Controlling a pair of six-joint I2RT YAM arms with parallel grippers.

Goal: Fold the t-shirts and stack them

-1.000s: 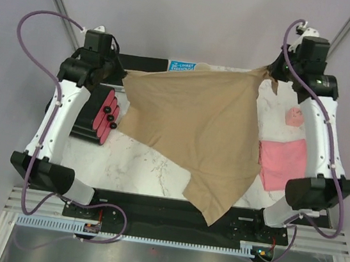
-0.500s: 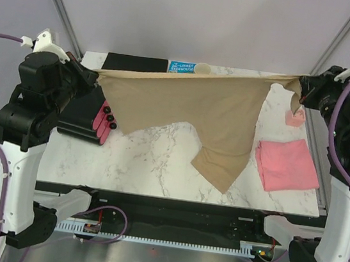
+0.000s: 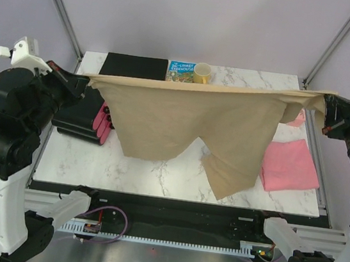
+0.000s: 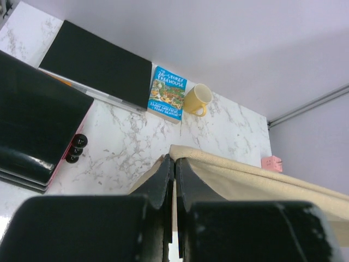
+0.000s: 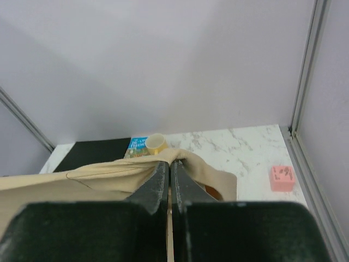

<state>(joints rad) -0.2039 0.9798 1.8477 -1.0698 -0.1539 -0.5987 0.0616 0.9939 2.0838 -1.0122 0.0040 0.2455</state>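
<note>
Spreading step: left gripper (image 3: 86, 82) and right gripper (image 3: 327, 106) pinched tight on tan t-shirt (image 3: 190, 117) edges; cloth taut between them, hanging below. Under right gripper, pink t-shirt (image 3: 290, 164) lies folded. Next, probably: lower both evenly, lay flat.

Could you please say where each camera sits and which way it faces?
Top external: above, behind the arm bases, looking down on the white marble table; both arms show, stretching the tan cloth t-shirt.
Left wrist: on the left arm, facing the back wall past the shut left gripper pinching the shirt.
Right wrist: on the right arm, likewise past the shut right gripper.
Shared: all show the yellow mug.
</note>
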